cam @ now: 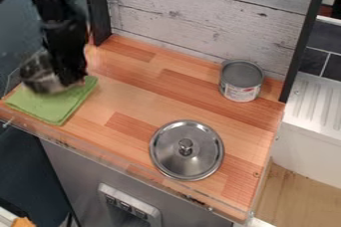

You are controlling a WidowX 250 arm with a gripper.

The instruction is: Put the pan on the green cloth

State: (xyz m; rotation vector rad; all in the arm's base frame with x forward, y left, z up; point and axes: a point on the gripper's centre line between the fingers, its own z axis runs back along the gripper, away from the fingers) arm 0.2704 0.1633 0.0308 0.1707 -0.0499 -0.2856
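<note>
The shiny round metal pan is right beside the black fingers, toward the view's left edge, over the soft green cloth, but I can't tell if they're open or pinching it.

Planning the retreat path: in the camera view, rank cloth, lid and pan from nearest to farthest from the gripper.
From the gripper:
1. Pan: right beside it, on the picture's left.
2. Cloth: just below the pan in the picture.
3. Lid: well off, lower right of the picture's centre.
</note>
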